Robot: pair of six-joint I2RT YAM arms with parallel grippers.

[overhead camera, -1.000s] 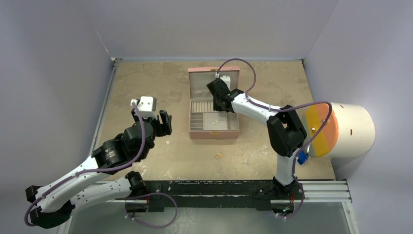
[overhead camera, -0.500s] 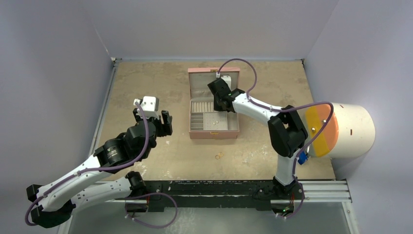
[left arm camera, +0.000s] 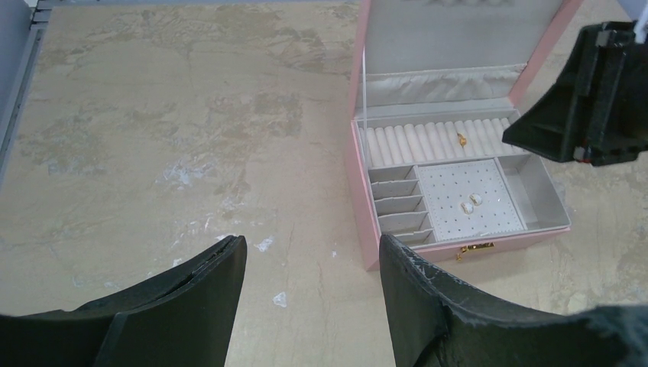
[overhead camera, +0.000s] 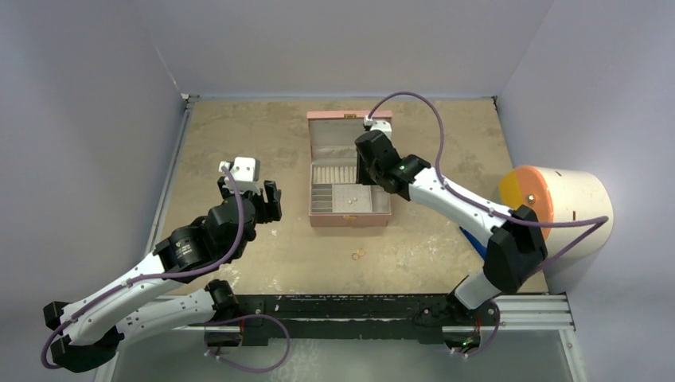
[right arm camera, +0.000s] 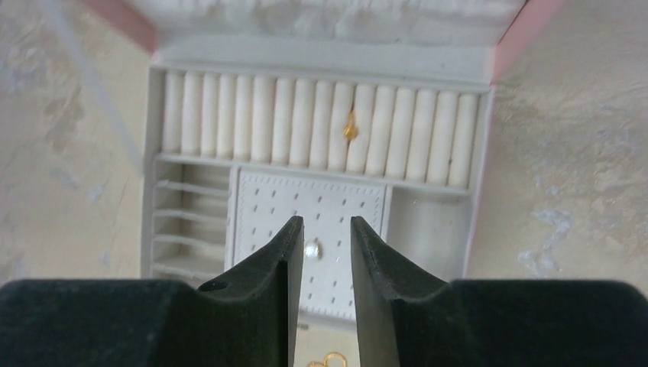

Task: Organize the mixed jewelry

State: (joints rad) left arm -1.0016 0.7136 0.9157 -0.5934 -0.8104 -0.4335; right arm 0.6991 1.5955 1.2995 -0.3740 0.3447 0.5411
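The pink box [overhead camera: 350, 216] stands open mid-table, lid up at the back. One gold ring [right arm camera: 350, 130] sits in its ring rolls, also visible in the left wrist view [left arm camera: 461, 138]. Pearl-like studs [left arm camera: 470, 203] lie on the dotted pad; one stud [right arm camera: 312, 248] shows between my right fingers. Two small gold rings [overhead camera: 358, 255] lie on the table in front of the box, and show at the bottom of the right wrist view [right arm camera: 328, 359]. My right gripper [overhead camera: 368, 177] [right arm camera: 327, 222] hovers over the box, jaws slightly apart and empty. My left gripper [overhead camera: 269, 208] [left arm camera: 309, 252] is open and empty, left of the box.
A large white cylinder with an orange face [overhead camera: 569, 211] stands at the right edge. The right arm's wrist [left arm camera: 596, 99] hangs over the box's right side. Grey walls close in the table on three sides.
The right arm has stretched out, its elbow swinging right and down, and its gripper shifted slightly right over the box. The left arm has barely moved.
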